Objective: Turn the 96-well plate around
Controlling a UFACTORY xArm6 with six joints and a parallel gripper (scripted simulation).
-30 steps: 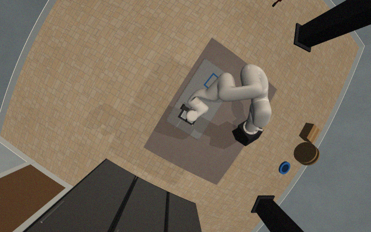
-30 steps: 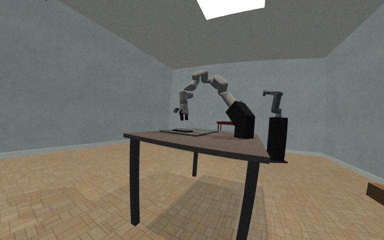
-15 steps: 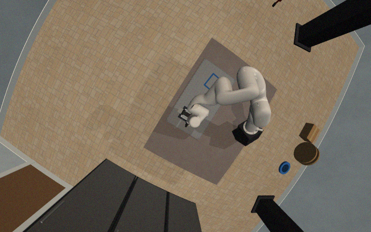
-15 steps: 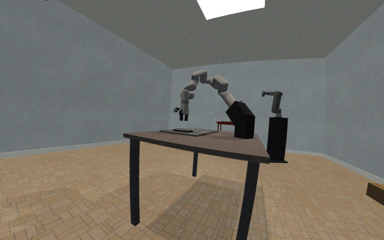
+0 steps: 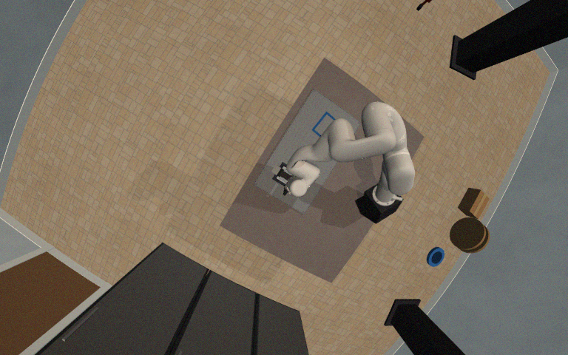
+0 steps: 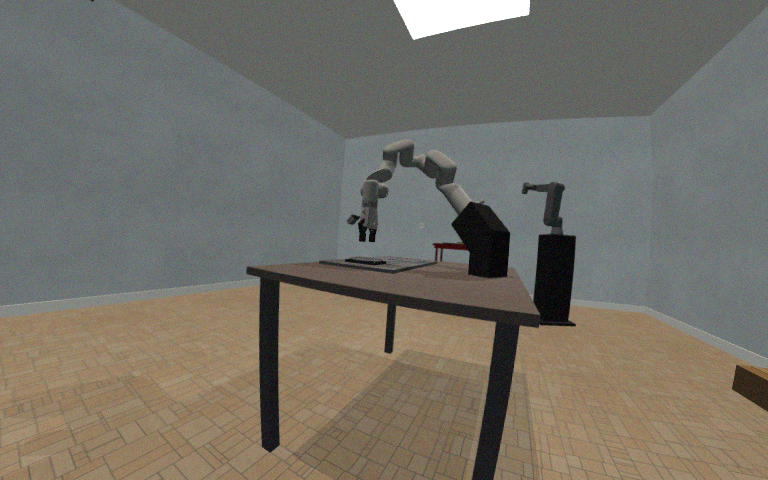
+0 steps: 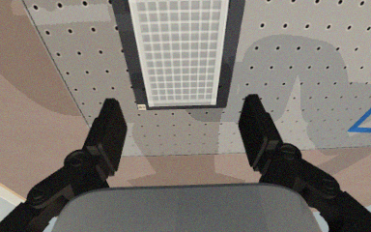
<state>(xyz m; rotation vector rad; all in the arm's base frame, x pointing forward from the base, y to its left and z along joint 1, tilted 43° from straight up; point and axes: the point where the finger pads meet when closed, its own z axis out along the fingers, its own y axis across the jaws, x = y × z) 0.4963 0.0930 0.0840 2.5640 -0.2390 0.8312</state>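
Note:
The white 96-well plate (image 7: 180, 50) lies flat in the dark nest N1 (image 7: 232, 58) on the perforated grey deck. A small white tag (image 7: 141, 107) sits at the nest's near left corner. My gripper (image 7: 182, 111) hangs well above the plate, open and empty, with its two black fingers standing wider than the plate's short side. In the side view the gripper (image 6: 367, 233) is high above the plate (image 6: 365, 260). In the overhead view the wrist (image 5: 293, 180) covers most of the nest. The plate's cut corner is not visible.
The blue taped outline B1 (image 5: 323, 123) lies on the deck further along, partly under the arm; one corner shows in the wrist view (image 7: 361, 123). The arm's black base (image 6: 481, 240) stands on the table. A second arm on a black pedestal (image 6: 553, 277) stands behind.

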